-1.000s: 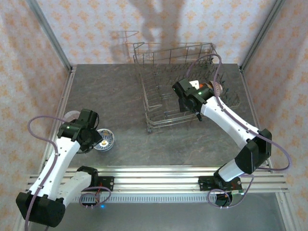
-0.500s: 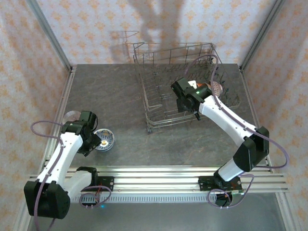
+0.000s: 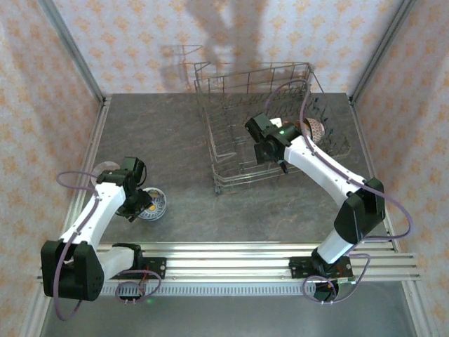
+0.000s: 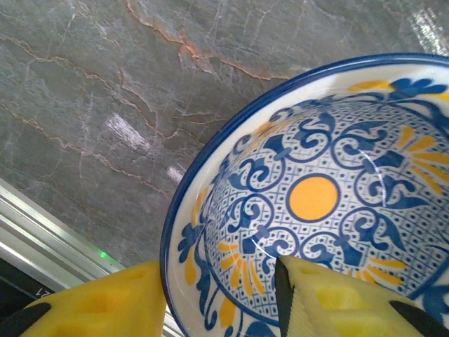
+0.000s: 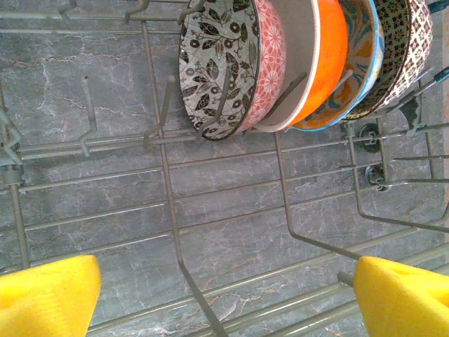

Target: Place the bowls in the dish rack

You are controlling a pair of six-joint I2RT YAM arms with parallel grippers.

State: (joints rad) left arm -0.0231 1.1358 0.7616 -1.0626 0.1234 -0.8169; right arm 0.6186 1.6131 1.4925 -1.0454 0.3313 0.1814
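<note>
Left wrist view, and the left gripper (image 4: 217, 298) has its yellow foam pads at the bottom edge. One pad sits outside the rim at lower left and the other is down inside the bowl. The jaws are parted, straddling the wall and not yet pinching it, by the look of it. Between them is the round blue-and-white patterned ceramic bowl with the orange centre dot (image 4: 313, 198). It lies mouth-up on the grey marbled table (image 4: 105, 105).

Over to the right wrist view: the right gripper (image 5: 224, 295) is spread wide and empty, its pads in the two lower corners. It hangs over the floor of the grey wire dish rack (image 5: 168, 210). At upper right a row of bowls stands on edge between the tines. A black-and-white leaf-patterned bowl (image 5: 217, 63) leads it, pink on the outside, then an orange one (image 5: 326, 56).

From the top view, the loose bowl sits at lower left and the rack at upper right, well apart. The left arm is plainly the nearer one. A round bowl offers no long axis, so a rim pinch looks the likely next step.
</note>
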